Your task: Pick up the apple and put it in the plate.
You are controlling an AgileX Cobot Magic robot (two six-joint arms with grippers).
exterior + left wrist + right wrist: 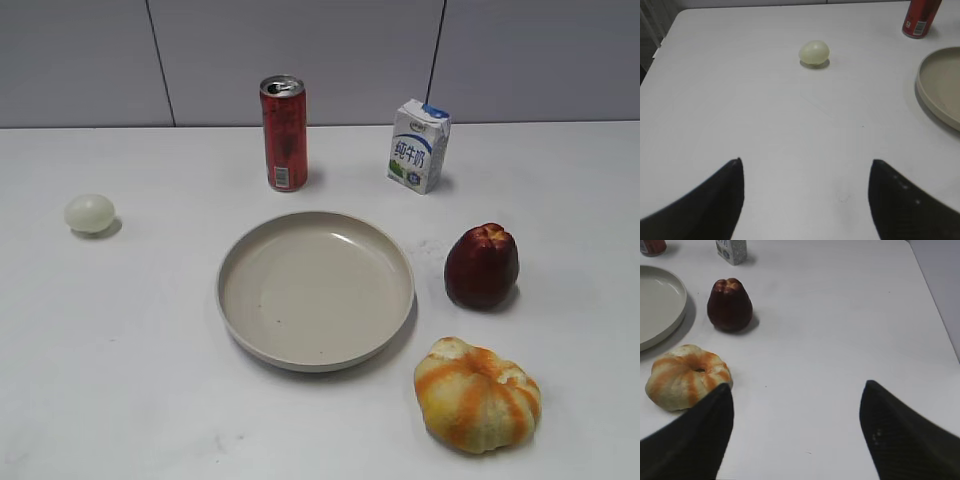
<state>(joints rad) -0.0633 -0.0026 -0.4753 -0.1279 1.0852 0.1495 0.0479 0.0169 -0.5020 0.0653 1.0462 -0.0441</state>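
The dark maroon apple (481,265) stands upright on the white table, just right of the beige plate (250,300), not touching it. It also shows in the right wrist view (729,305), ahead and left of my right gripper (797,390), which is open and empty over bare table. The plate's edge shows at the left of that view (660,305). My left gripper (805,165) is open and empty over bare table, with the plate's rim at its right (935,90). Neither gripper appears in the exterior view.
An orange-striped pumpkin-like fruit (477,394) lies in front of the apple, close to my right gripper's left finger (687,376). A pale egg (89,213) lies at the left. A red can (283,133) and a milk carton (418,146) stand behind the plate.
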